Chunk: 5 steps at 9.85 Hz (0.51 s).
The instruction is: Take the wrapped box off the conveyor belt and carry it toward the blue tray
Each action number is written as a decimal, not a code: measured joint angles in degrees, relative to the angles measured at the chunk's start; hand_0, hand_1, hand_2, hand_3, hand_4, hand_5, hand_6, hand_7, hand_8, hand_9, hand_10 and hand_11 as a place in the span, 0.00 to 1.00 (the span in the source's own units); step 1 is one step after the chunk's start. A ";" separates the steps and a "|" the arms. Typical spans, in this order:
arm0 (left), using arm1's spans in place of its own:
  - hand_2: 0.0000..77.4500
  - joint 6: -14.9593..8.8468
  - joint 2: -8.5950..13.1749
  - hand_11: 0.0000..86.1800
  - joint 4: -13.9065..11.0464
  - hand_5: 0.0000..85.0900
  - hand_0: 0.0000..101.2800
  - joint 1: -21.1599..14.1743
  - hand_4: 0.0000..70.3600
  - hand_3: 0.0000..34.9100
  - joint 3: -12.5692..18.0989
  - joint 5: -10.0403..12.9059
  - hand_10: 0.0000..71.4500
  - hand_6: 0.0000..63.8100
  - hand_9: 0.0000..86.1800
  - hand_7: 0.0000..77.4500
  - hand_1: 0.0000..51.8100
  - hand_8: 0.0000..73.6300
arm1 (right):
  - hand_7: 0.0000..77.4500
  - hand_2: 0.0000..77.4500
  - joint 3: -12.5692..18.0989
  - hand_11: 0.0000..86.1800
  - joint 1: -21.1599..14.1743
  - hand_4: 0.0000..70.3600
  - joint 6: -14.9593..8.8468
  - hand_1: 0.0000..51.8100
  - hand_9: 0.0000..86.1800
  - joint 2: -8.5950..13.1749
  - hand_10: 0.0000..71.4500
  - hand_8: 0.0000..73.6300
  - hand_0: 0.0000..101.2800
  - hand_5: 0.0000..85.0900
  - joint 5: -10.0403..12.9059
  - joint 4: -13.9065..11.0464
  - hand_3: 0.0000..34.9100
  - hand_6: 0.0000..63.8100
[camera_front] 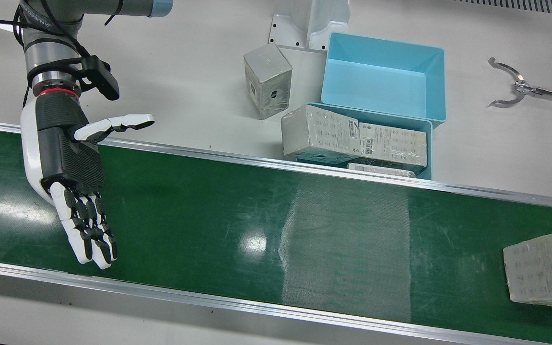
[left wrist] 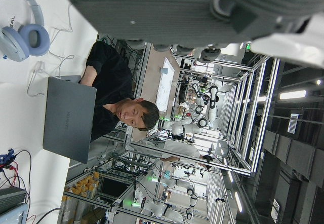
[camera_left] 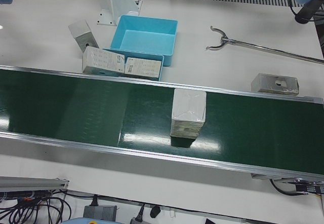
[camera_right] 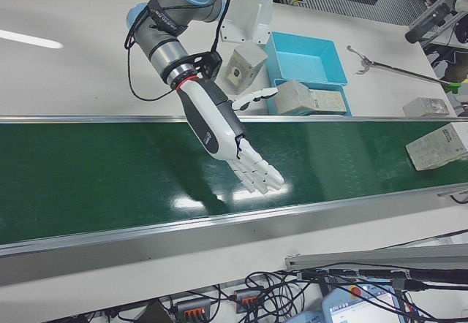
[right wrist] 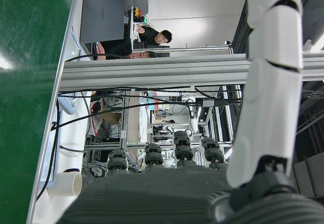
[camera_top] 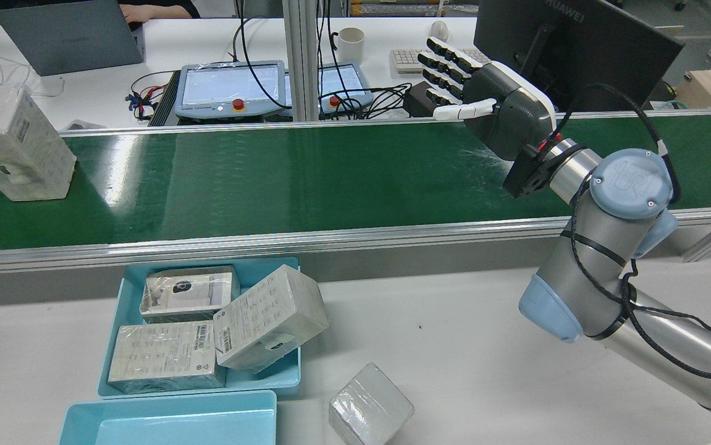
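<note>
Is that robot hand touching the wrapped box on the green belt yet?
Apart. In the front view the right hand hangs open at one end of the belt; the wrapped box sits at the other.

Cut off by the right edge of the front view: wrapped box (camera_front: 546,268); label print too small to read.

front view overhead, rear view facing it, both sharing conveyor belt (camera_front: 256,215)
</note>
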 joint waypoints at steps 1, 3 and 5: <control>0.01 0.00 0.00 0.00 0.00 0.01 0.00 0.00 0.00 0.00 0.00 0.00 0.00 0.00 0.00 0.01 0.00 0.00 | 0.12 0.15 -0.01 0.08 -0.01 0.06 0.03 0.23 0.09 0.00 0.05 0.06 0.46 0.06 0.00 0.00 0.37 0.00; 0.01 0.00 0.00 0.00 0.00 0.01 0.00 0.00 0.00 0.00 0.00 0.00 0.01 0.00 0.00 0.00 0.00 0.00 | 0.13 0.15 -0.09 0.09 -0.08 0.06 0.01 0.23 0.09 0.00 0.05 0.06 0.46 0.06 0.00 0.00 0.37 0.00; 0.01 0.00 0.00 0.00 0.00 0.01 0.00 0.00 0.00 0.00 0.00 0.00 0.01 0.00 0.00 0.00 0.00 0.00 | 0.13 0.15 -0.16 0.09 -0.10 0.07 -0.01 0.23 0.09 0.00 0.05 0.06 0.46 0.06 0.00 -0.05 0.37 0.00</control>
